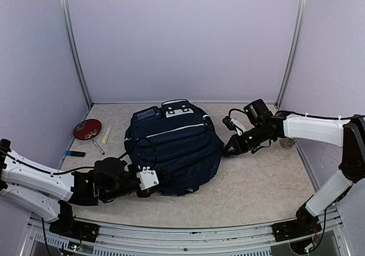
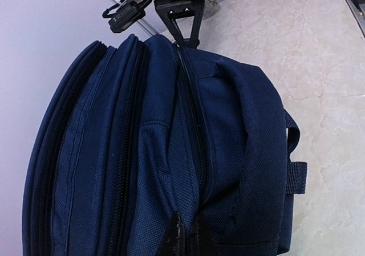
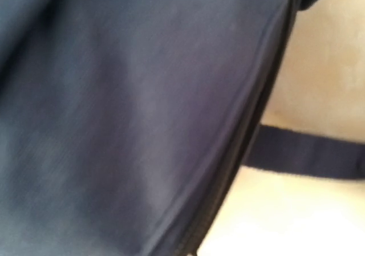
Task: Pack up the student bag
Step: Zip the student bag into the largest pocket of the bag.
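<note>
Student bag (image 1: 174,147) looks zipped; left gripper (image 1: 162,177) and right gripper (image 1: 228,149) are clamped shut on its zip seam; pens (image 1: 98,146) lie unpacked.

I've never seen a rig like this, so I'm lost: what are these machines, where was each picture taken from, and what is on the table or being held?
These are two robot arms bolted at the near edge of a table, each ending in a two-finger claw. The wide picture comes from a fixed camera above and behind them. The other two come from small cameras on the wrists. In the middle lies a navy student bag. The left claw is shut on the bag's near end, at a zip line. The right claw pinches the far end, seemingly on the same zip. The right wrist picture is blurred, showing only navy fabric and a black strap. Left of the bag lie a red disc, a pale marker and a pen.
</note>
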`<control>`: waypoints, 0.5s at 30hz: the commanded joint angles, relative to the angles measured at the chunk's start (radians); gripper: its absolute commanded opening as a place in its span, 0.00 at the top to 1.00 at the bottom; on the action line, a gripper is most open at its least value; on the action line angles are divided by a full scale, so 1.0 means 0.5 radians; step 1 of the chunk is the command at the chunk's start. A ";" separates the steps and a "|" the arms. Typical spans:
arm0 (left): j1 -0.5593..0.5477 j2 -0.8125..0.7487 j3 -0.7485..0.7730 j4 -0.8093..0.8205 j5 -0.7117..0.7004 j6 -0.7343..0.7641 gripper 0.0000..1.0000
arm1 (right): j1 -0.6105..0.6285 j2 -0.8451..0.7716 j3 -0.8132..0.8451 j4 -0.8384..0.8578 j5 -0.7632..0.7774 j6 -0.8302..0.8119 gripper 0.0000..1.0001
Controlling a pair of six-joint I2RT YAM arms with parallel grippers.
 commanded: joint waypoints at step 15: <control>0.211 -0.364 -0.083 0.111 0.605 -0.445 0.22 | 0.442 -0.050 0.100 0.237 0.106 0.256 1.00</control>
